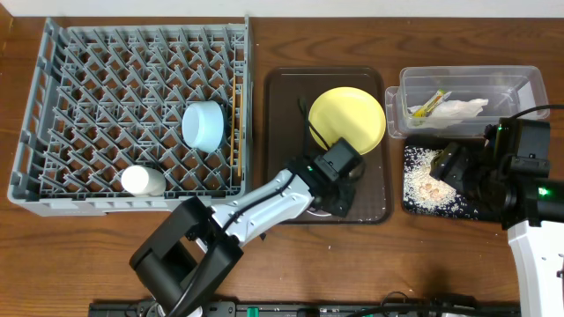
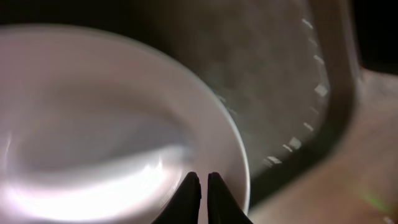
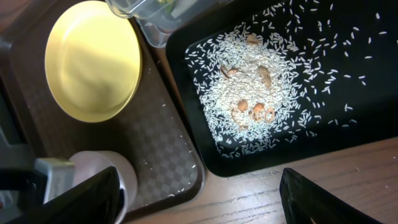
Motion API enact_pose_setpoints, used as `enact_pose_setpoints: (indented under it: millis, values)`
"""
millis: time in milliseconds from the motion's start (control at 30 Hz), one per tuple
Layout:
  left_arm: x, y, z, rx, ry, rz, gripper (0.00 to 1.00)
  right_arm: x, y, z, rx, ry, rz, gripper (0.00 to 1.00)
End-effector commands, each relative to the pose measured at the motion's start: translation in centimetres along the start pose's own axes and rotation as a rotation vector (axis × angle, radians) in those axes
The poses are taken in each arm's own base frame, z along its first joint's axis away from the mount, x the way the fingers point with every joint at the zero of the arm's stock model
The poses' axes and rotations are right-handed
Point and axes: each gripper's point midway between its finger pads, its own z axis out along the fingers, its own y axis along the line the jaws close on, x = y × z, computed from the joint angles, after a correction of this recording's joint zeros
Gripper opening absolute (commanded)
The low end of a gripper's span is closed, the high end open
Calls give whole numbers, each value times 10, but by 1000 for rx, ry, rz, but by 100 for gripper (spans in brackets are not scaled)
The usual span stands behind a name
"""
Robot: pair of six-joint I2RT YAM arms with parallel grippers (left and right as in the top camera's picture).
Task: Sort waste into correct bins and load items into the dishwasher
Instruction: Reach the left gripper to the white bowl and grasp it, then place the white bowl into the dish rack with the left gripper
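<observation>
My left gripper hangs low over the near right corner of the brown serving tray. In the left wrist view its fingers are closed to a thin slit on the white bowl. That bowl also shows in the right wrist view. The yellow plate lies on the same tray. My right gripper is open wide and empty above the near edge of the black tray, which holds rice scraps. The clear tub holds the wrapper and napkin.
The grey dish rack stands at the left with the light blue bowl, the small white cup and the chopsticks along its right side. Bare wooden table lies in front of the trays.
</observation>
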Motion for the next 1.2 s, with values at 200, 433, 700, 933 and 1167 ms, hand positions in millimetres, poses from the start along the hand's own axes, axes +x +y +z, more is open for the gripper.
enact_pose_setpoints:
  millis: [200,433,700,933,1167]
  values:
    - [-26,3,-75,-64,-93,-28,32,-1,2,-1,-11,1,9,80]
    - [-7,76,-84,-295,-40,-134,48,-1,2,-1,-11,0,9,81]
    - [8,82,-28,-177,98,-147,50,-1,2,-1,-11,0,9,81]
    - [13,88,-6,-180,138,-159,22,-1,2,-1,-11,1,9,81]
    - [8,87,-18,-179,130,-141,7,-1,2,-1,-11,1,9,81]
